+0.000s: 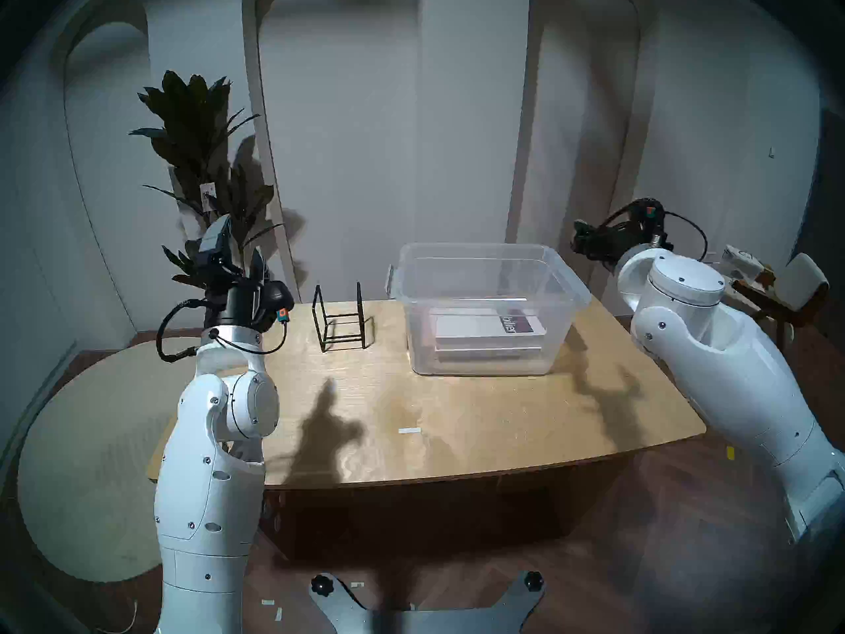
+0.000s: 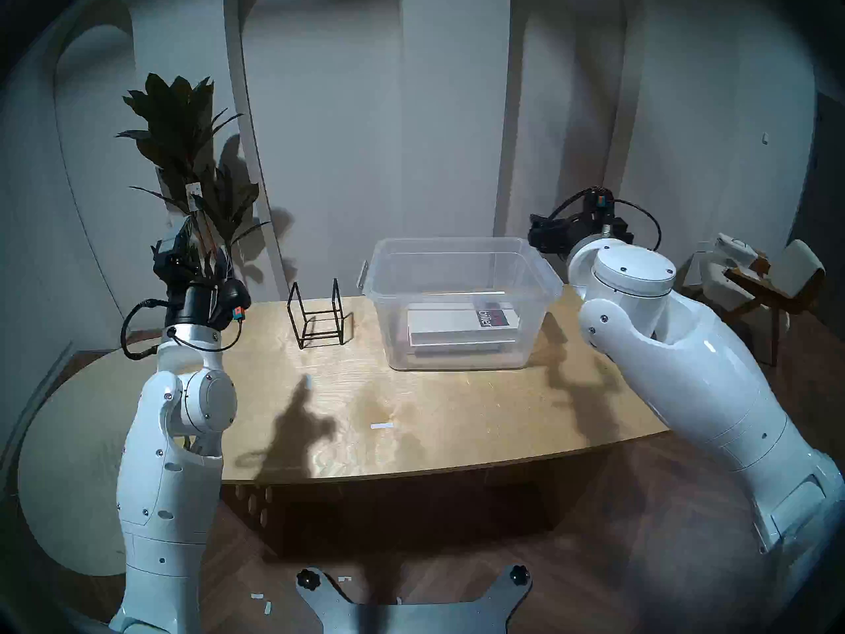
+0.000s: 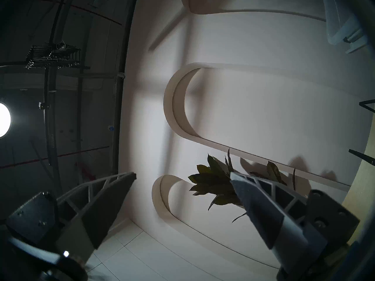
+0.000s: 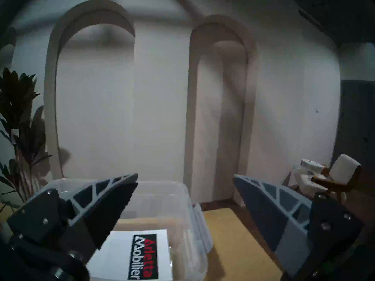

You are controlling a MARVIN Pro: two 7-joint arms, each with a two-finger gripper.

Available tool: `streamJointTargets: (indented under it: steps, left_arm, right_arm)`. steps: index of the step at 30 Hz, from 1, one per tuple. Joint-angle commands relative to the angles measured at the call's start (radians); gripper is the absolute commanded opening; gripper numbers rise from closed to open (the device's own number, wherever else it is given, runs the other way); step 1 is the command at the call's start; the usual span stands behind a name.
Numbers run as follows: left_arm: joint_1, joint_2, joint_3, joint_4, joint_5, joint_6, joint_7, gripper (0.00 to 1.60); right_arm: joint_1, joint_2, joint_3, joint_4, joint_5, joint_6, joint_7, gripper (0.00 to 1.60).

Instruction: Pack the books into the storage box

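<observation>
The counter (image 1: 457, 404) carries a clear storage box (image 1: 484, 271) holding two stacked books (image 1: 475, 340), the white one on top. A black wire book stand (image 1: 340, 317) stands empty to its left. Left gripper (image 3: 182, 177) and right gripper (image 4: 185, 178): jaws wide apart, holding nothing.

Two stacked books (image 1: 484, 333), one storage box (image 1: 491, 253), one wire stand (image 1: 340, 319).

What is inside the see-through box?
Inside the clear storage box a white book lies flat on top of something book-shaped; what that lower thing's cover looks like is hidden.
</observation>
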Motion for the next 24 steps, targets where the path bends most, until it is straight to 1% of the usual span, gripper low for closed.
streamJointTargets:
  steps: [1,3,5,6,7,8,9,10,11,12,13,15,16,17,18,19,20,21,22,23,24]
  left_arm:
    - [-0.016,-0.001,0.000,-0.021,0.003,0.003,0.005,1.60]
    - [-0.016,-0.001,0.000,-0.021,0.003,0.003,0.005,1.60]
    - [-0.016,-0.001,0.000,-0.021,0.003,0.003,0.005,1.60]
    - [-0.016,-0.001,0.000,-0.021,0.003,0.003,0.005,1.60]
    - [-0.016,-0.001,0.000,-0.021,0.003,0.004,0.005,1.60]
    - [-0.016,-0.001,0.001,-0.021,0.003,0.004,0.005,1.60]
    - [-0.016,-0.001,0.001,-0.021,0.003,0.004,0.005,1.60]
    - [-0.016,-0.001,0.001,-0.021,0.003,0.004,0.005,1.60]
    - [-0.016,-0.001,0.001,-0.022,0.004,0.005,0.004,1.60]
    - [-0.016,-0.001,0.001,-0.022,0.004,0.005,0.004,1.60]
    - [-0.016,-0.002,0.001,-0.022,0.004,0.005,0.004,1.60]
    - [-0.016,-0.002,0.001,-0.022,0.004,0.005,0.004,1.60]
    - [-0.016,-0.002,0.001,-0.022,0.004,0.006,0.004,1.60]
    - [-0.016,-0.002,0.001,-0.022,0.004,0.006,0.004,1.60]
    - [-0.016,-0.001,0.001,-0.022,0.004,0.006,0.004,1.60]
    - [-0.016,-0.001,0.001,-0.022,0.004,0.006,0.004,1.60]
    - [-0.016,-0.001,0.001,-0.022,0.004,0.007,0.004,1.60]
    - [-0.016,-0.001,0.001,-0.022,0.004,0.007,0.004,1.60]
    - [-0.016,-0.001,0.001,-0.022,0.004,0.007,0.004,1.60]
    - [-0.016,-0.002,0.001,-0.023,0.005,0.008,0.004,1.60]
    - [-0.016,-0.002,0.002,-0.023,0.005,0.008,0.004,1.60]
  right_arm:
    - [-0.003,0.108,0.050,0.054,0.021,-0.074,0.116,1.60]
    - [-0.007,0.139,0.047,0.075,-0.012,-0.089,0.165,1.60]
    - [-0.006,0.142,0.050,0.081,-0.010,-0.084,0.175,1.60]
    - [-0.007,0.146,0.055,0.089,-0.028,-0.071,0.186,1.60]
    - [-0.011,0.177,0.057,0.101,-0.036,-0.070,0.231,1.60]
    - [-0.011,0.192,0.058,0.107,-0.034,-0.062,0.255,1.60]
    - [-0.011,0.192,0.058,0.107,-0.034,-0.062,0.255,1.60]
    - [-0.010,0.195,0.064,0.116,-0.034,-0.047,0.266,1.60]
    - [-0.004,0.232,0.066,0.126,0.024,-0.046,0.321,1.60]
    - [-0.004,0.232,0.066,0.126,0.024,-0.046,0.321,1.60]
    - [0.003,0.235,0.077,0.140,0.054,-0.039,0.338,1.60]
    - [0.004,0.242,0.081,0.148,0.049,-0.043,0.351,1.60]
    - [0.003,0.257,0.086,0.158,0.068,-0.041,0.388,1.60]
    - [0.002,0.268,0.086,0.164,0.069,-0.044,0.403,1.60]
    - [0.005,0.287,0.072,0.164,0.066,-0.033,0.421,1.60]
    - [0.005,0.288,0.071,0.169,0.065,-0.032,0.430,1.60]
    - [0.004,0.322,0.048,0.184,-0.007,-0.071,0.490,1.60]
    - [0.005,0.312,0.047,0.188,-0.022,-0.080,0.478,1.60]
    - [0.005,0.312,0.047,0.188,-0.022,-0.080,0.478,1.60]
    - [0.009,0.327,0.047,0.197,0.018,-0.066,0.508,1.60]
    - [0.006,0.328,0.059,0.207,0.012,-0.064,0.534,1.60]
